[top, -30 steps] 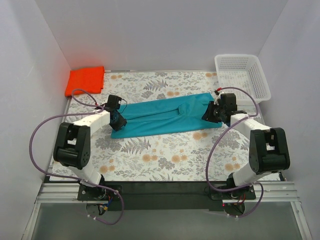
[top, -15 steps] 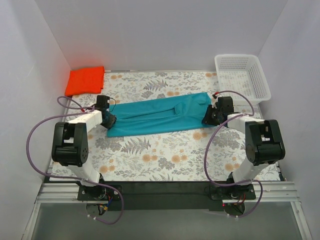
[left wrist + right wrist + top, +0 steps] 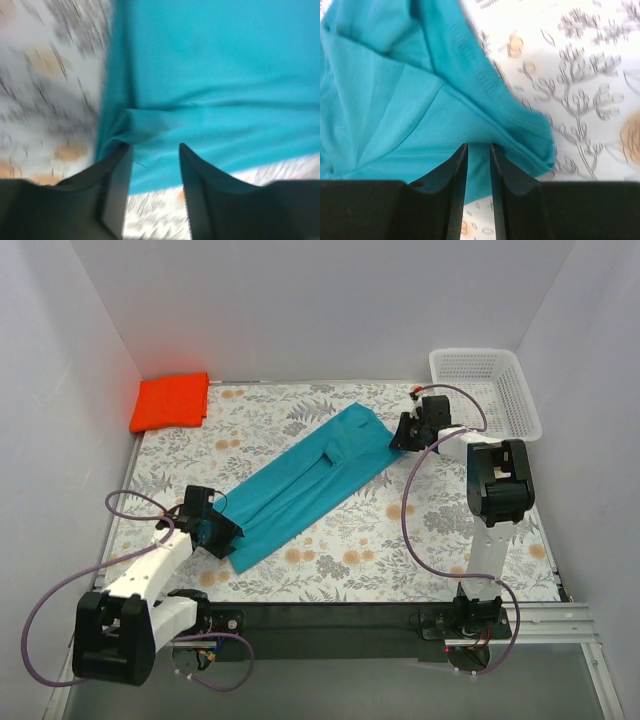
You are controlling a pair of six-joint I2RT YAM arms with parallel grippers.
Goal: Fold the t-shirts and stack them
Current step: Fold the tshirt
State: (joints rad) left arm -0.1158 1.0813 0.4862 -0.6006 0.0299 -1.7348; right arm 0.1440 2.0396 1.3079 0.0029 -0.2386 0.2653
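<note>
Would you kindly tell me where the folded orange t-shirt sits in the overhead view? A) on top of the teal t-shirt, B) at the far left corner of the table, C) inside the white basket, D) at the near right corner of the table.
B: the folded orange t-shirt lies at the far left corner of the table, apart from the teal t-shirt and the white basket.

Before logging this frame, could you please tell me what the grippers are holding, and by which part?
The teal t-shirt: the left gripper is open at its near end, the right gripper pinches its far end.
</note>
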